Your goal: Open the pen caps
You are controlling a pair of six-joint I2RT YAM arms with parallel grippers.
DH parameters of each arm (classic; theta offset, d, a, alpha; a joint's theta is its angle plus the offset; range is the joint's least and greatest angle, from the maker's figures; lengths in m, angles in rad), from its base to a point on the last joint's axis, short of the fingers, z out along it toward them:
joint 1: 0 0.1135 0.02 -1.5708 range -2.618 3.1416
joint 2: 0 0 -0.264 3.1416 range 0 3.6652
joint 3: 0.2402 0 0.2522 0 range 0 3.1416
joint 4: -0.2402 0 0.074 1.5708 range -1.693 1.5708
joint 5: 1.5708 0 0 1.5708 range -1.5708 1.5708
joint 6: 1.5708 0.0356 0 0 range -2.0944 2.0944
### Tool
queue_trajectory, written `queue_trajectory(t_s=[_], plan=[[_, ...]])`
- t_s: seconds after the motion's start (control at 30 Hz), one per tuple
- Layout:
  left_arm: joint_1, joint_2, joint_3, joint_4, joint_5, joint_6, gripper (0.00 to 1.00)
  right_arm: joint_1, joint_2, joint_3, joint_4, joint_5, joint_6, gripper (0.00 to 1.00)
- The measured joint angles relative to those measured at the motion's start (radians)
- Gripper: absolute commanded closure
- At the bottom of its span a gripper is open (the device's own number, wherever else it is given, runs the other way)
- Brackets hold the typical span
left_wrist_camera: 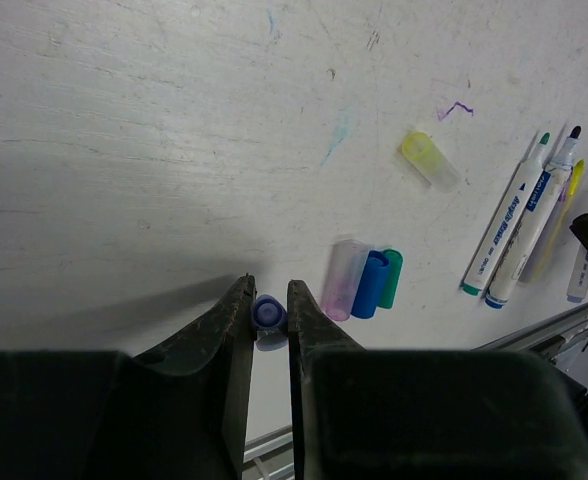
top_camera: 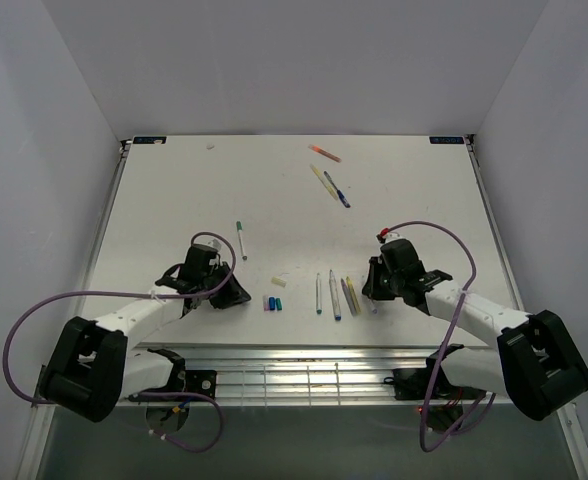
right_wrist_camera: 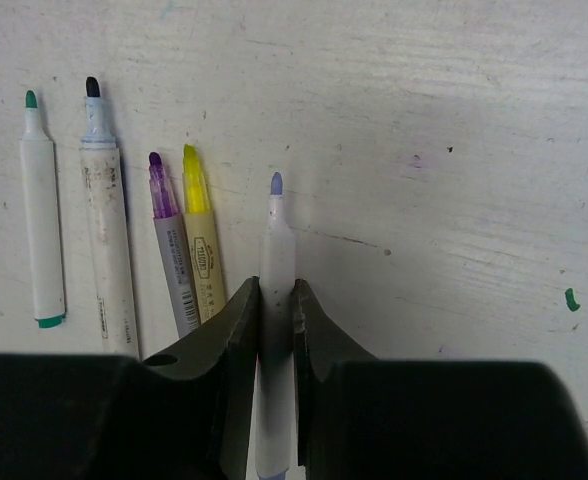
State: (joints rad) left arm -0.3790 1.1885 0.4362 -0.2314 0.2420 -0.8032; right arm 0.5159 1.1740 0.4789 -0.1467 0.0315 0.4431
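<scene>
My left gripper (left_wrist_camera: 270, 300) is shut on a small blue-purple pen cap (left_wrist_camera: 269, 314), held close to the table. Beside it lie a clear purple cap (left_wrist_camera: 345, 280), a blue cap (left_wrist_camera: 371, 285) and a green cap (left_wrist_camera: 390, 278); a yellow cap (left_wrist_camera: 430, 161) lies farther off. My right gripper (right_wrist_camera: 276, 290) is shut on an uncapped white pen (right_wrist_camera: 276, 245) with a blue-violet tip, lying along the table. To its left lie uncapped pens: yellow (right_wrist_camera: 202, 240), purple (right_wrist_camera: 172, 250), black-tipped (right_wrist_camera: 109, 230) and green-tipped (right_wrist_camera: 39, 220). The top view shows both grippers, left (top_camera: 236, 295) and right (top_camera: 372, 290).
A green-capped pen (top_camera: 241, 240) lies alone mid-table. Three more pens, orange (top_camera: 325, 153), yellow (top_camera: 322, 178) and blue (top_camera: 338, 190), lie at the back. The table's metal front edge (top_camera: 294, 352) runs close to both grippers. White walls enclose the table.
</scene>
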Motion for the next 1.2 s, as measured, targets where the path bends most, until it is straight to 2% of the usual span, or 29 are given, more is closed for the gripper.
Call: queue_trajectory(t_s=[0.37, 0.57, 0.87, 1.2], plan=[[0.000, 0.056, -0.024, 0.105, 0.042, -0.009, 0.81, -0.006, 0.031, -0.034, 0.079, -0.063, -0.003, 0.73], [0.000, 0.070, -0.030, 0.138, 0.058, -0.010, 0.66, -0.006, 0.035, -0.037, 0.098, -0.074, -0.002, 0.69], [-0.001, 0.019, -0.051, 0.130, 0.050, -0.022, 0.53, -0.006, 0.039, -0.039, 0.117, -0.085, -0.002, 0.63], [-0.001, -0.043, -0.016, 0.024, -0.032, -0.024, 0.48, -0.006, 0.013, -0.044, 0.119, -0.087, -0.005, 0.60]])
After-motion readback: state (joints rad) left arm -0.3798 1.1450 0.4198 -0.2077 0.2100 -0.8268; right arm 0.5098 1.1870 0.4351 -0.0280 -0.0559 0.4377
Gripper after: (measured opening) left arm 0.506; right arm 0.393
